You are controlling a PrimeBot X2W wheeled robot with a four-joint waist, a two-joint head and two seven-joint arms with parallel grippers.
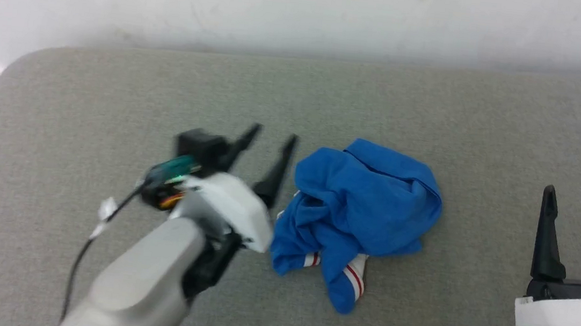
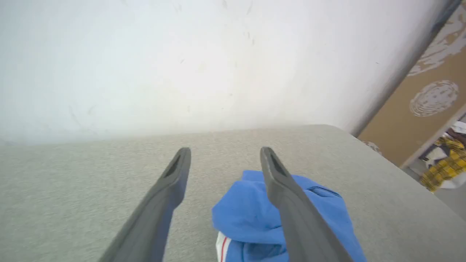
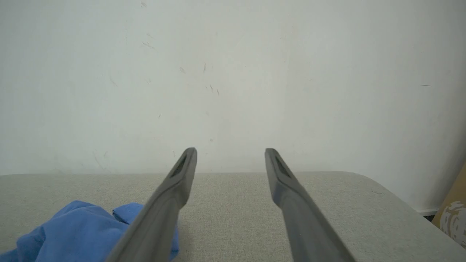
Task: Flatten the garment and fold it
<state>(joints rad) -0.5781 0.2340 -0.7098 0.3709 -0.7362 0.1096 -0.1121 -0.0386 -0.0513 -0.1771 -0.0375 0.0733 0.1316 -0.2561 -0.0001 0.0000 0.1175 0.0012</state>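
– In the middle of the grey padded surface (image 1: 114,90), what is that heap?

– That is the garment (image 1: 366,209), a blue shirt crumpled into a mound. One white sleeve edge with red stripes (image 1: 356,278) pokes out on its near side.

– So how much of the job is done?

– By my reading, nothing yet. The shirt is neither spread nor flattened, so it has to be opened out and smoothed, and all the folding comes after that.

– And the grippers?

– The left gripper (image 1: 274,132) sits just to the left of the heap with its fingers spread apart and nothing between them. The right gripper (image 1: 573,191) stands well off to the right, near the front edge. Its jaws are also wide and empty.

– Is the left one touching the cloth?

– No. In its own wrist view one finger crosses in front of the blue fabric, but that is only overlap.

– What is unclear?

– The collar, hem and second sleeve are buried in the folds, and no print shows. The left arm is blurred in the head view, and the right arm is cut off by the frame's edge.
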